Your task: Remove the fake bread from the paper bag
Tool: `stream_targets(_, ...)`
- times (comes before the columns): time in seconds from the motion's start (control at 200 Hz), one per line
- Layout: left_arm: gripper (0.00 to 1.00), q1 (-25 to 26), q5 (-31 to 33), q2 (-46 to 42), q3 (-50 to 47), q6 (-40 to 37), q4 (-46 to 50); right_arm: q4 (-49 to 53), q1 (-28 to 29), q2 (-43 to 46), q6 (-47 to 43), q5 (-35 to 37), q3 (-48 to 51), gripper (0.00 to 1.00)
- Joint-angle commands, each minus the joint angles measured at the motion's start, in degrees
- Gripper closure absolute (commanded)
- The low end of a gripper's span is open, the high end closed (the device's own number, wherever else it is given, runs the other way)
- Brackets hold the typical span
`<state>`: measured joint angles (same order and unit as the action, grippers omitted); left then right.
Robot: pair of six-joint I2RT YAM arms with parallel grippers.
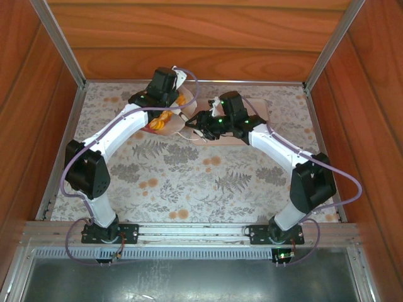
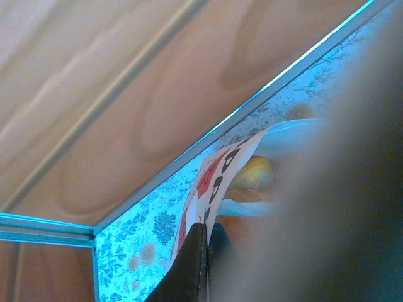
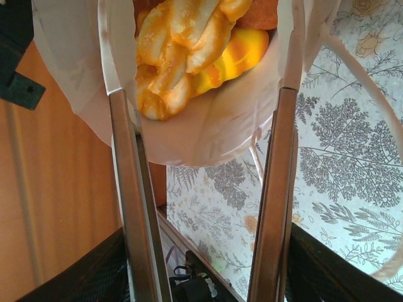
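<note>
Fake bread (image 3: 182,56), braided and golden-orange, is seen packed in the open mouth of the paper bag (image 3: 214,126).
The bag's printed edge is pinched by the fully closed left end effector (image 2: 206,251). Metal tongs (image 3: 129,189) are gripped by the roughly half-open right end effector (image 3: 208,270), with their arms spread either side of the bag's mouth above the bench (image 3: 352,157) and nothing clamped. If the tongs are closed here, paper may be caught, or a piece may be squeezed loose and dropped.

A floral-patterned table (image 1: 189,182) carries a pale pink tray (image 1: 220,141) beside the paper bag (image 1: 171,130).
</note>
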<state>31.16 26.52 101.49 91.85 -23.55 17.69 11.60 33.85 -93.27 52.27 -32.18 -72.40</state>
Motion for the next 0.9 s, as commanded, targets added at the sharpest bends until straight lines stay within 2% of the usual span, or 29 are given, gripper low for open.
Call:
stream_targets(0.0,1.00,0.4,-0.2,-2.6,-0.1,1.5,-2.2,-3.0,0.4,-1.2,1.0,-2.8,-2.1,0.40)
stream_targets(0.64,1.00,2.8,1.2,-1.9,0.0,0.0,-2.2,-4.8,1.7,-7.0,2.9,-5.3,-4.8,0.43)
stream_targets(0.815,1.00,2.8,1.2,-2.2,-0.2,0.0,-2.2,-5.1,1.8,-7.9,3.1,-5.0,-5.7,0.48)
stream_targets(0.895,1.00,2.8,1.4,-2.2,-0.3,-0.1,-2.2,-4.6,1.8,-7.6,2.8,-4.4,-5.6,0.55)
